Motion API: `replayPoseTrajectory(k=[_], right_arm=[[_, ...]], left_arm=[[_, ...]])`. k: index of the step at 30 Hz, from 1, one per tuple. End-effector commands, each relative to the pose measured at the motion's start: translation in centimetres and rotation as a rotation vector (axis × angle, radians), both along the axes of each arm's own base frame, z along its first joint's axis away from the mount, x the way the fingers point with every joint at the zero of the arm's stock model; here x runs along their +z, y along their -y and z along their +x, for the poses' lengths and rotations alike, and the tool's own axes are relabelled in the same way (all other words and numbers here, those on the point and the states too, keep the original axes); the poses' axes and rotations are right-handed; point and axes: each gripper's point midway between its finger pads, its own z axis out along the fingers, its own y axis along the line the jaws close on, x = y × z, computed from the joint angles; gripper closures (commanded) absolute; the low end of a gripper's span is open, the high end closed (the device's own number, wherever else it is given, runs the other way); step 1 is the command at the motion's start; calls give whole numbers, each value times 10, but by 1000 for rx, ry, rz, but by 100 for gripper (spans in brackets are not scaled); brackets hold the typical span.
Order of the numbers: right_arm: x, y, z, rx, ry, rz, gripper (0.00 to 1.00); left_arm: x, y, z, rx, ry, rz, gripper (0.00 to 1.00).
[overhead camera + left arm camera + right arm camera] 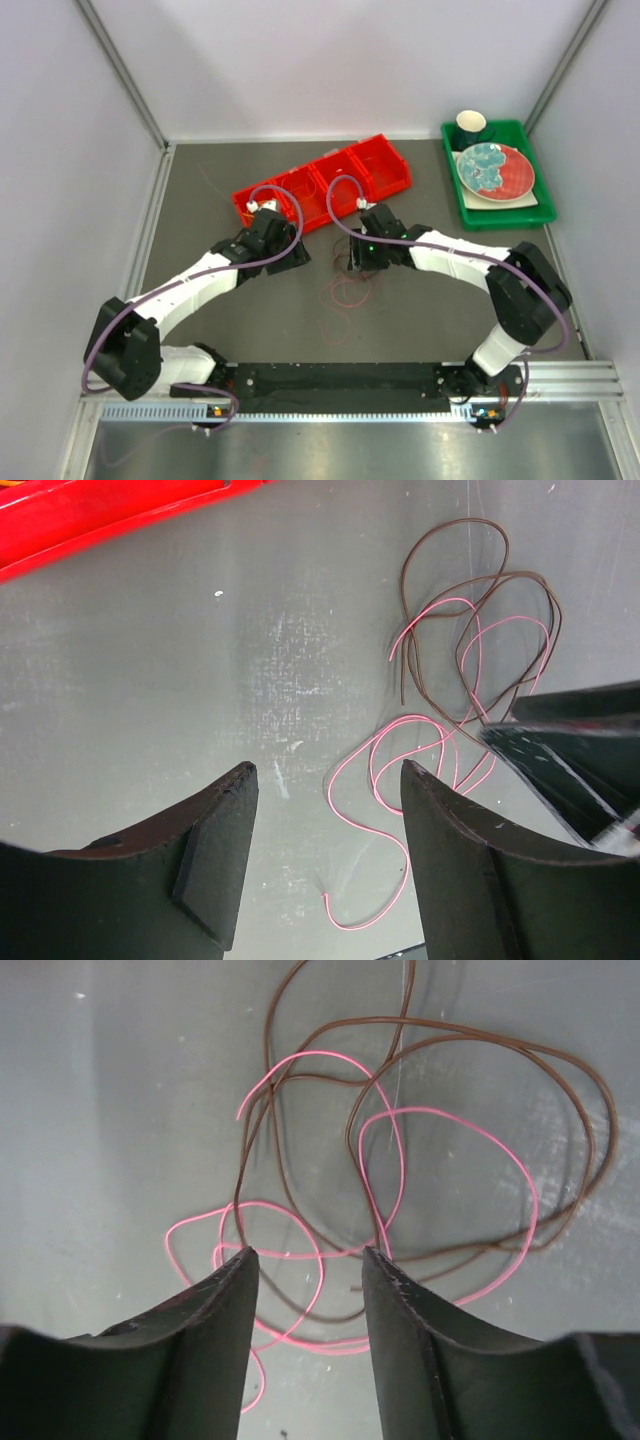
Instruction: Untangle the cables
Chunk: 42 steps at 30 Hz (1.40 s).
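Thin pink and dark brown cables lie tangled on the grey table (349, 291), with another faint loop nearer the front (338, 326). In the right wrist view, the pink cable (320, 1054) and the brown cable (470, 1028) cross in several loops. My right gripper (308, 1260) is open and empty, low over the tangle, with strands running between its jaws. My left gripper (328, 785) is open and empty just left of the tangle; a pink strand (412, 718) curls between its jaws, and the brown cable (480, 578) lies beyond. In the top view, both grippers flank the tangle, left (298, 256) and right (362, 264).
A row of red bins (395, 165) stands behind the grippers. A green tray (505, 222) at the back right holds a patterned plate (495, 168) and a dark cup (471, 127). Walls close in on the left, back and right.
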Motion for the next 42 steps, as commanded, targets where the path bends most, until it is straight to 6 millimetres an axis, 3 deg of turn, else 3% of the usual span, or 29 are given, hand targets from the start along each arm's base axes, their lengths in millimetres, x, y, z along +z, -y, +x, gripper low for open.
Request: replayPoseTrajectory(k=[1,5,7,8,10,14,16,17,20,23,29,34,40,42], right_arm=[[7,-16,10,35,46,11,58],[9,-17,11,39,51,8,79],[11,-17,11,46,55,8,83],[12,-17,11,46,56,9,93],[14,-17,10,46,57,13,100],[28,-16,12,44,84,29,100],[34,-13,12,31,95,22,89],[35,-12,12,27,101,21,77],[43,-10,9,22,125,49,54],[45,-6,3,30,139,65,50],[18,-11,-8,115,80,9,51],[6,-16,-7,143,70,-17,55],[-1,-17,-4,138,60,-27,74],[3,-16,-3,124,70,-26,94]], left_arm=[[14,7,13,8,47,-30,37],[14,8,14,9,49,-30,37],[14,8,14,8,50,-31,37],[15,8,15,11,52,-31,37],[16,8,16,9,55,-32,37],[13,7,15,9,50,-28,37],[12,7,14,12,48,-27,37],[11,7,13,11,46,-27,37],[11,7,13,8,46,-29,37],[10,6,12,8,46,-27,37],[6,8,13,4,37,-29,37],[6,11,13,-1,33,-36,38],[7,11,13,-5,34,-36,38],[6,10,13,-4,32,-34,38]])
